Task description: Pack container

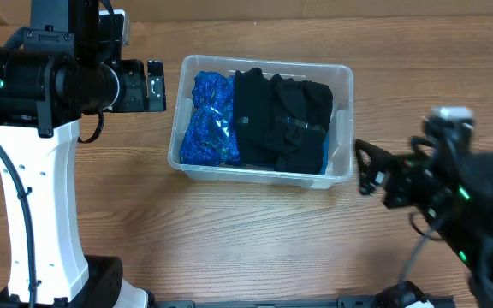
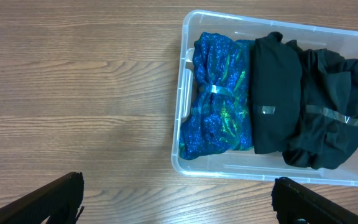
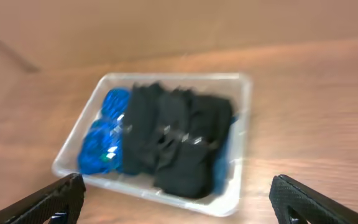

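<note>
**Both tools hanging spread and empty beside a filled bin**

Dark fingertips of the left tool [image 2: 178, 186] are framing the bottom of its wrist view, spread wide with nothing between them. The right tool [image 3: 178, 186] is showing the same, released and empty, though its picture is blurring. I am reading both as hanging clear of the container [image 1: 259, 174] so that nothing is snagging its rim: the left one is hovering just beside the bin's left end, and the right one is sitting off its right end. The container is resting on the counter [image 1: 229, 239] between the two arms. It is looking clear-walled, with rounded corners and a rolled rim. It is carrying a shiny blue bundle [image 2: 219, 106] at its left end beside two black bundles [image 2: 275, 93], each taped across. They are covering the floor side by side, so I am judging the packing close to done.
</note>
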`<state>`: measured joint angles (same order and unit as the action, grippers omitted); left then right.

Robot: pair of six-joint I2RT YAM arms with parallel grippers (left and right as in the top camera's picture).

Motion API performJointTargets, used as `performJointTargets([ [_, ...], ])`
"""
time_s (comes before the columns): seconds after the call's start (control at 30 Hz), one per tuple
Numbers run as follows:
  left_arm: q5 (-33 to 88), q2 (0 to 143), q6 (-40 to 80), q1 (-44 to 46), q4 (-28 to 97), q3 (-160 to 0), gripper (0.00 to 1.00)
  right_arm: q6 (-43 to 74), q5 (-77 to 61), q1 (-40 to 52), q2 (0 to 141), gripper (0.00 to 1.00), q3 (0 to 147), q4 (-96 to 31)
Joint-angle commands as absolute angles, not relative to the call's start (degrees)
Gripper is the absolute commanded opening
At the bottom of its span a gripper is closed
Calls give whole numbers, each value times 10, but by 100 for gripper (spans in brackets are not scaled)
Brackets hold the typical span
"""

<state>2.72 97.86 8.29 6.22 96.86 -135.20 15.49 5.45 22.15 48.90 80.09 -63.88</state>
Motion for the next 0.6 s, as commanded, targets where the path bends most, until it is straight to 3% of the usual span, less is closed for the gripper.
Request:
performJointTargets([
  [0.0,23,972,68,60,968,-1351,100,40,124,221,429,100,797,-639],
  [0.1,23,972,68,60,968,-1351,100,17,123,173,375,100,752,-627],
  [0.23,23,972,68,60,968,-1351,100,17,64,87,263,100,550,-511],
  [0.37,23,972,68,60,968,-1351,100,17,-28,77,115,100,282,-419],
  [0.57,23,972,68,60,968,-1351,100,47,-41,64,11,100,140,-364],
])
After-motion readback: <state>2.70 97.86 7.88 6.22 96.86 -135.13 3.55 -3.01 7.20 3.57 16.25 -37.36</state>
